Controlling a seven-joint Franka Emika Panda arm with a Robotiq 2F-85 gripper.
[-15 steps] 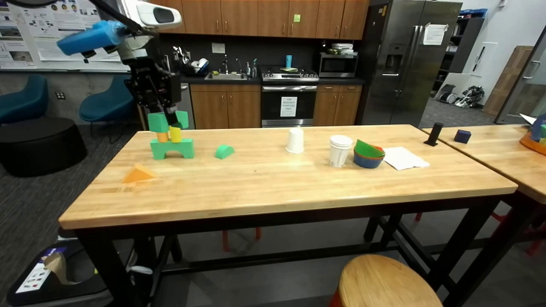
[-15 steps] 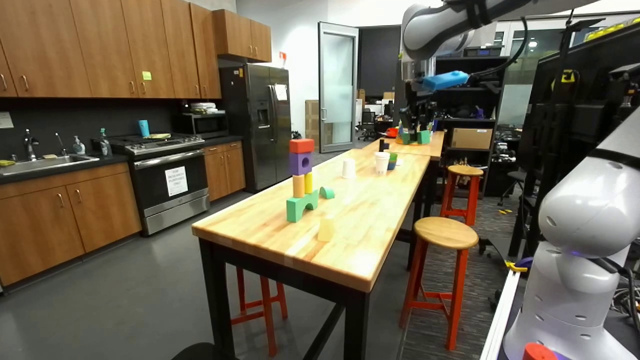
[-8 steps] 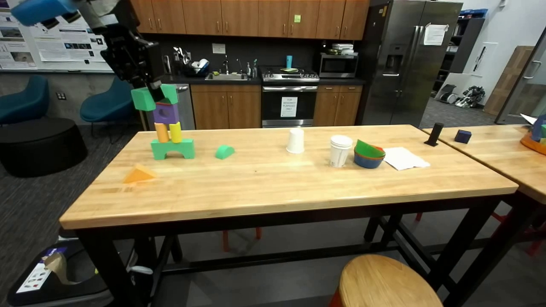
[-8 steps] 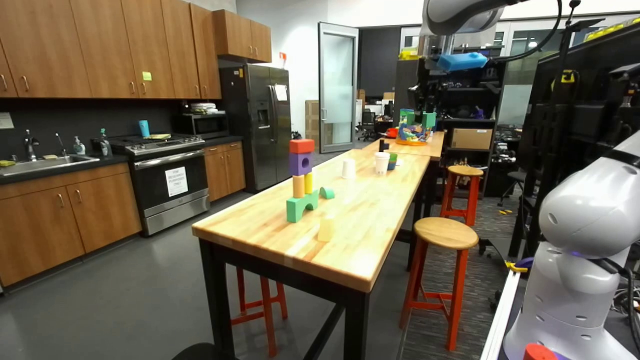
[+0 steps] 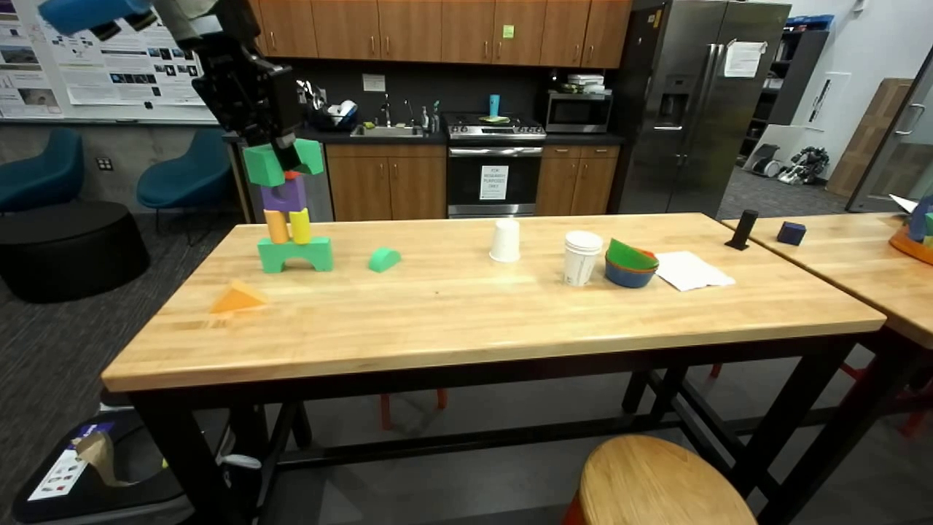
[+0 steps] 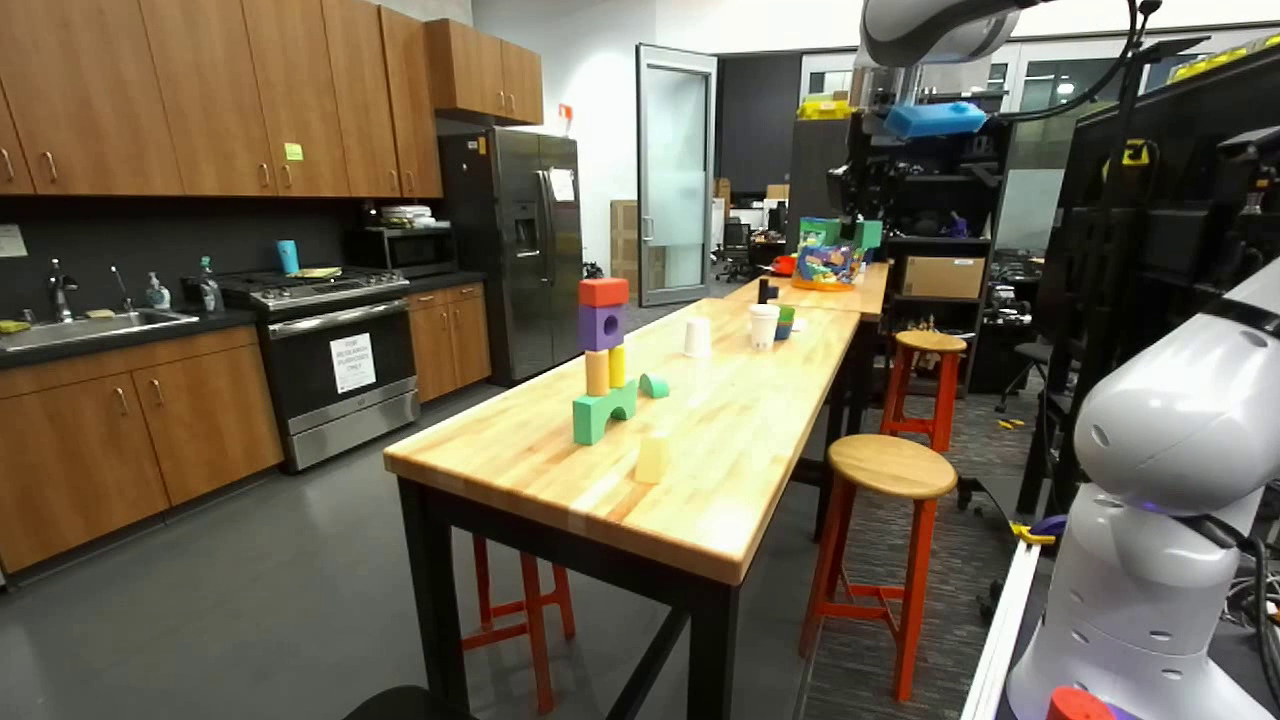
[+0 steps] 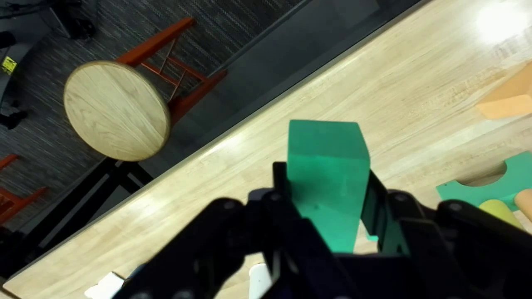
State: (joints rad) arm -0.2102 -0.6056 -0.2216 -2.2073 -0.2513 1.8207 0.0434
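My gripper [image 7: 326,189] is shut on a green block [image 7: 326,166], with one finger on each side. The gripper [image 5: 286,154] holds the block in the air in both exterior views [image 6: 868,234]. A tower stands on the table: a green arch [image 6: 603,410], an orange cylinder [image 6: 597,373] and a yellow cylinder [image 6: 617,366], a purple block with a hole [image 6: 602,327], and a red block [image 6: 603,292] on top. In an exterior view the held block partly hides the red block [image 5: 291,175]; elsewhere they show well apart. The wrist view shows the arch [image 7: 490,182] to the right.
The wooden table [image 5: 437,328] bears a green half-round block [image 5: 383,259], an orange triangular block [image 5: 237,297], an upturned white cup [image 5: 504,240], stacked white cups [image 5: 581,259], nested bowls [image 5: 630,266], white paper [image 5: 692,270] and a black stand [image 5: 742,230]. Stools [image 6: 890,466] stand beside it.
My gripper has risen with the green block, uncovering the purple block in an exterior view. During the last half second it shifted slightly to the right in both exterior views. The tower is unchanged.
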